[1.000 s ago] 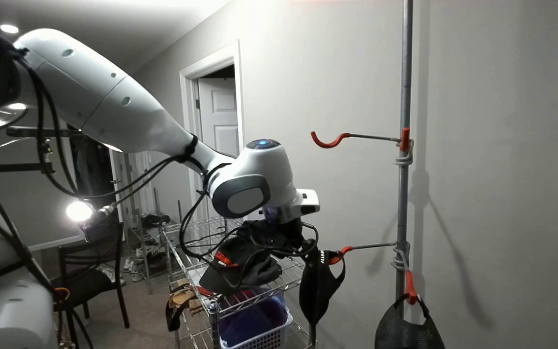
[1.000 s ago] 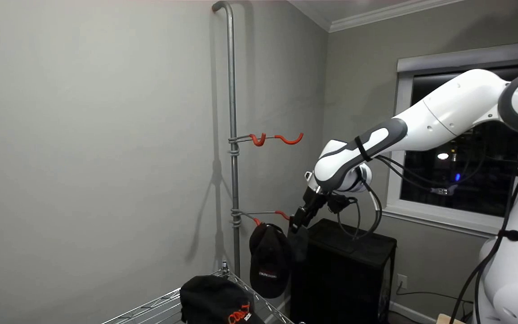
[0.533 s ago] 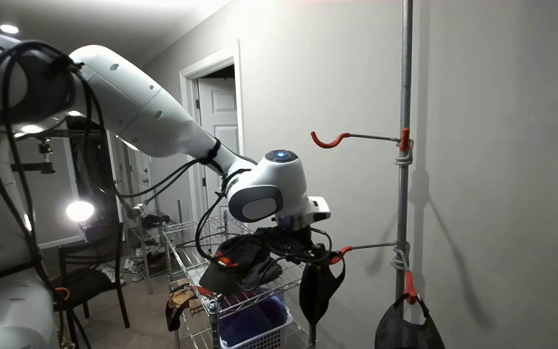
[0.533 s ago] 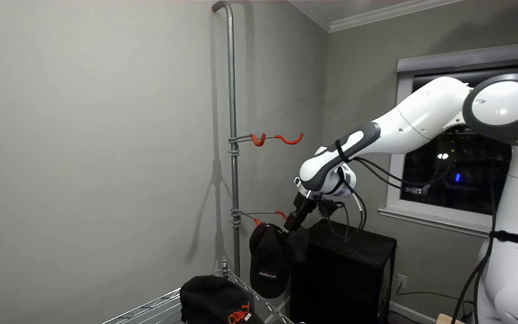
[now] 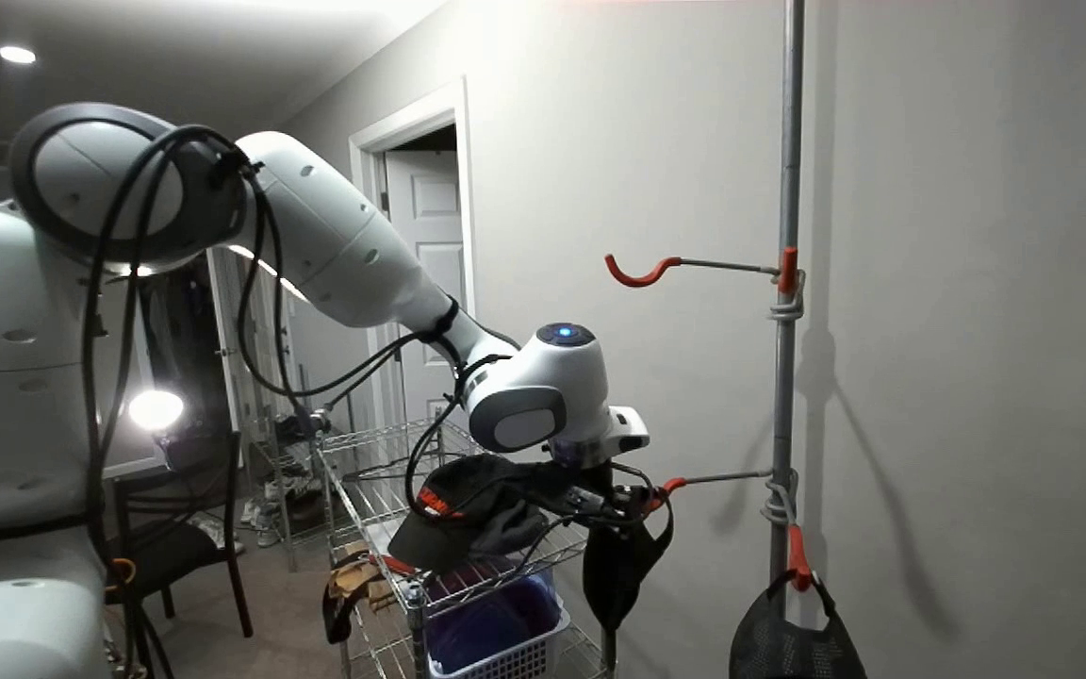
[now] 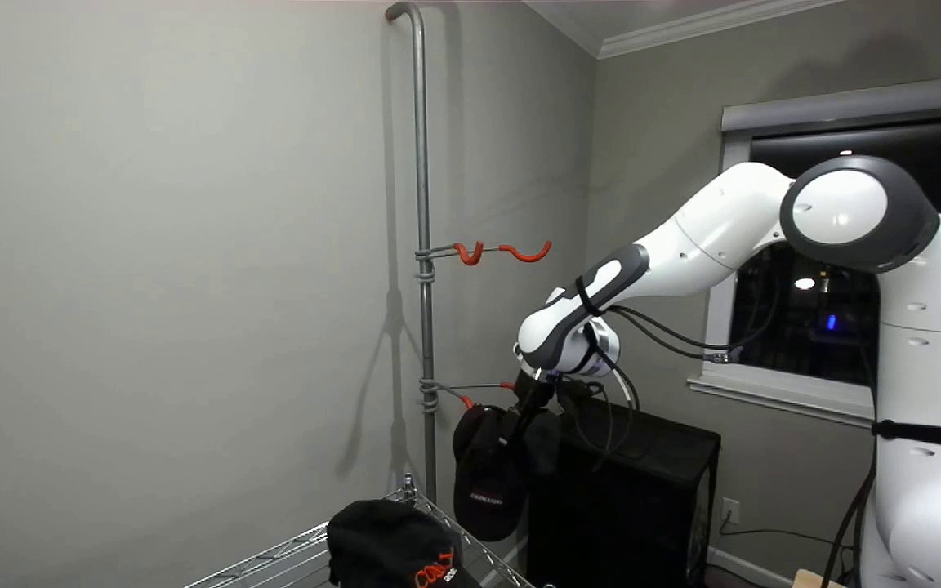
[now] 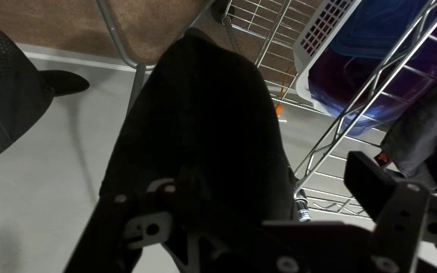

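Observation:
My gripper stands wide open in the wrist view, and its right finger pad shows plainly. The left finger blends into a black cap that hangs just ahead; I cannot tell whether they touch. In an exterior view this cap hangs from a lower red-tipped hook on a metal pole, with the gripper at its top. A mesh-backed cap hangs on the neighbouring lower hook; the black cap shows white lettering from the opposite side.
Two upper red hooks on the pole carry nothing. A wire rack beside the pole bears a dark cap with orange lettering. Under it sits a white basket with purple-blue contents. A black cabinet stands behind the hanging caps.
My arm has reached further toward the pole and come down, bringing the open gripper lower against the top of the hanging black cap. The caps and hooks look unmoved.

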Action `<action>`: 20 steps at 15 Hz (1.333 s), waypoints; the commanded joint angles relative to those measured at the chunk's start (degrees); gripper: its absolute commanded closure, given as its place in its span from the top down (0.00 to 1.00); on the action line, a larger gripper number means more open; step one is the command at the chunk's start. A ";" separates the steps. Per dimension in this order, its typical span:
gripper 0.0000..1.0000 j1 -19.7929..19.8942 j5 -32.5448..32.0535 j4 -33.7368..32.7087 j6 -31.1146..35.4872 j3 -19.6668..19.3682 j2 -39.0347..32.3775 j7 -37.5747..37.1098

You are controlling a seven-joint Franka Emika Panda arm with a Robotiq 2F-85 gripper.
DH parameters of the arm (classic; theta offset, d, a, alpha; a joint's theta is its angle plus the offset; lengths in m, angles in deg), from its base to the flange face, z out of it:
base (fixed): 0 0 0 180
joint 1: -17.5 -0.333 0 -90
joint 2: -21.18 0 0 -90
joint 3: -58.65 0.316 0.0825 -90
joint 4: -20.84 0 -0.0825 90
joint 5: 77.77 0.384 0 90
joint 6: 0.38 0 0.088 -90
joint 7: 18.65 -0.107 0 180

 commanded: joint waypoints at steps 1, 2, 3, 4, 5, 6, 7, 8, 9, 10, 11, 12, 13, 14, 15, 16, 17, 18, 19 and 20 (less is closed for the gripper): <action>1.00 3.80 0.99 -1.77 3.30 3.04 -2.73 1.90; 0.89 4.55 1.11 -2.06 3.95 3.64 -3.22 2.11; 0.74 5.27 1.16 -2.32 4.35 4.23 -3.57 2.33; 0.68 5.91 1.27 -2.58 4.37 4.78 -3.87 2.39; 0.60 6.46 1.14 -2.79 4.24 5.23 -4.06 2.32; 0.54 6.95 1.10 -3.03 4.17 5.67 -4.33 2.31; 0.47 7.31 0.92 -3.17 3.89 6.05 -4.41 2.08; 0.41 7.68 0.97 -3.28 3.78 6.42 -4.53 2.12; 0.35 7.93 0.90 -3.29 3.54 6.74 -4.45 2.08; 0.28 8.17 0.94 -3.32 3.50 7.05 -4.43 2.15; 0.22 8.32 0.96 -3.34 3.26 7.26 -4.28 2.17; 0.15 8.44 1.01 -3.46 3.22 7.44 -4.28 2.15; 0.09 8.61 1.07 -3.52 3.02 7.63 -4.08 2.09; 0.03 8.73 1.12 -3.62 2.92 7.80 -3.99 2.12; 0.01 8.83 1.30 -3.65 2.52 7.91 -3.63 2.10; 0.00 9.00 1.62 -3.64 1.12 7.95 -2.78 1.88; 0.00 9.47 2.84 -3.61 -1.16 8.23 -1.55 2.96; 0.00 9.70 3.42 -3.40 -3.04 8.07 -0.19 2.77; 0.01 9.89 3.90 -3.50 -5.27 7.84 0.86 2.80; 0.01 9.91 4.34 -3.40 -6.91 7.28 2.22 2.45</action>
